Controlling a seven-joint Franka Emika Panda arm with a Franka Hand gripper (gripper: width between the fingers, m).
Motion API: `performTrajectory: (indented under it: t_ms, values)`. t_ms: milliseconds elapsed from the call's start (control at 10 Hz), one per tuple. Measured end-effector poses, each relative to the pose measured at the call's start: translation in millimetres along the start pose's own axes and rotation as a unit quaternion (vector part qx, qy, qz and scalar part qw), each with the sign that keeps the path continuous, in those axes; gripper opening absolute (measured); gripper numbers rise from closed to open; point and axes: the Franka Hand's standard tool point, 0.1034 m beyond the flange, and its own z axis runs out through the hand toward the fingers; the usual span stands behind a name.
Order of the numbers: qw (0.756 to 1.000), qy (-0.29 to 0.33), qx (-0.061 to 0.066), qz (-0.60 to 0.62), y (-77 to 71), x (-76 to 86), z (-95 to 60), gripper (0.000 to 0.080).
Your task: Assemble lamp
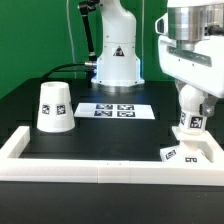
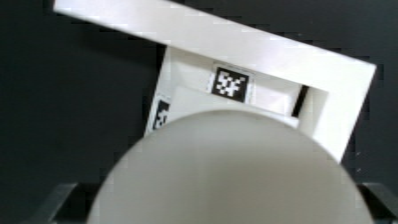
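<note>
Black table [image 1: 90, 135], bulb [image 2: 222, 170] in end effector [image 1: 191, 128]

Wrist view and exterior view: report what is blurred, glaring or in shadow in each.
Wrist view: the round bulb fills the lower frame, grey, shaded and out of focus; the lamp base beyond it is sharper and brightly lit, its tag readable. Exterior view: lighting is even, the shade is crisp with a soft shadow, and the white gripper and the white rail look close to washed out.
</note>
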Motion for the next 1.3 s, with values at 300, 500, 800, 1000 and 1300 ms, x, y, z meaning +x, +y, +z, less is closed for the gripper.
performTrajectory:
  t_ms: [300, 500, 800, 1000, 1300]
  values:
    - [0.997, -0.013, 0.003, 0.081, -0.7, -0.3, 0.2, 0.0577]
    - [0.998, -0.013, 0.002, 0.067, -0.6, -0.7, 0.4, 0.068]
    - [0.997, -0.008, -0.006, -0.08, 1.2, -2.0, -0.4, 0.0696]
    - [0.985, -0.008, -0.005, -0.171, 1.3, -1.8, -0.4, 0.0698]
    - [0.956, -0.009, -0.004, -0.294, 1.3, -1.2, -0.2, 0.0698]
